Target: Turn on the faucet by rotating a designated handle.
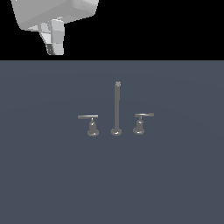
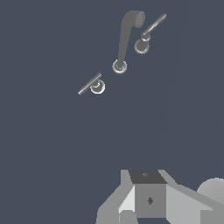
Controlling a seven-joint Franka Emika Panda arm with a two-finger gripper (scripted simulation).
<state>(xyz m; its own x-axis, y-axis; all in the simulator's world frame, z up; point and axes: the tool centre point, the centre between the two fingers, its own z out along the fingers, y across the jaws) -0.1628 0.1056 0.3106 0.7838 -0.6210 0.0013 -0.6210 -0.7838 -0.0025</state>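
Showing the arm's end effector [image 1: 55, 47] high above the tabletop [image 1: 43, 175], toward its far edge and the exterior view's left, well apart from the faucet [image 1: 116, 109] and holding nothing; whether its fingers are parted or closed cannot be told from either view. The faucet stands near the middle of the tabletop as three separate pieces: a tall thin spout rod [image 1: 117, 107] in the centre and a lever on each side. The handle [image 1: 89, 117] to be turned is taken to be the lever at the exterior view's left, a thin level bar on a short bell-shaped base [image 1: 92, 130]; the twin lever [image 1: 143, 115] at the exterior view's right has a slightly up-tilted bar. In the wrist view the handle [image 2: 89, 84] appears as a straight bar overhanging its round base.

The handle looks rigid, smooth metal, fixed to the tabletop and probably free only to pivot about its base. A push or pinch near the bar's free end would likely give the most leverage; contact close to the base would turn it poorly, and smooth metal may let the fingers slip.
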